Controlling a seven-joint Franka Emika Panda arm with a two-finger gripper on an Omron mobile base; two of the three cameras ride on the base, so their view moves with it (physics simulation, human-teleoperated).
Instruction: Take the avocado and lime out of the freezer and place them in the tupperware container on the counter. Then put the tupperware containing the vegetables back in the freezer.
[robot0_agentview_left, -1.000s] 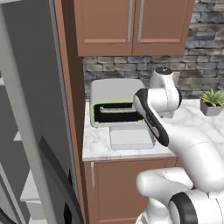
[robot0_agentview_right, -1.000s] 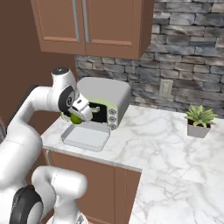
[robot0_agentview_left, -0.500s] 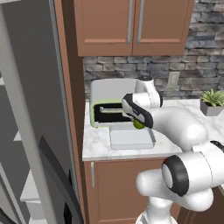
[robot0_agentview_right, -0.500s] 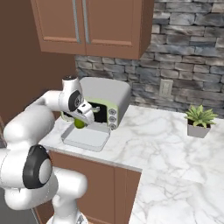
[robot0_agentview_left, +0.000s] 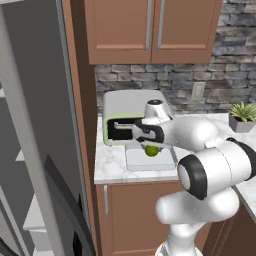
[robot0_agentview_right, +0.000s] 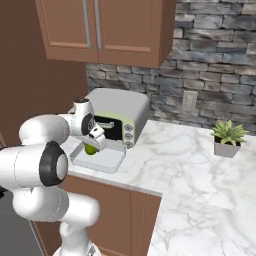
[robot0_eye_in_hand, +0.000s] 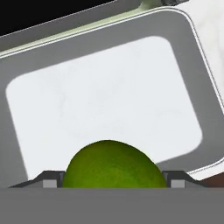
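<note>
Holding one lime (robot0_eye_in_hand: 112, 165) in claw (robot0_eye_in_hand: 112, 181) — over one tupperware container (robot0_eye_in_hand: 199, 83).

Bare tupperware container (robot0_eye_in_hand: 105, 96) floor below; toaster oven (robot0_agentview_left: 127, 117) close behind it.

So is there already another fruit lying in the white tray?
No, the tupperware container holds nothing yet; the lime sits between the gripper's fingertips above it.

The arm (robot0_agentview_left: 200, 150) is glossy white, built of fat rounded links with black bands at the joints. A grey cap tops the wrist. The pincer (robot0_agentview_right: 95, 142) is white with small dark tips.
</note>
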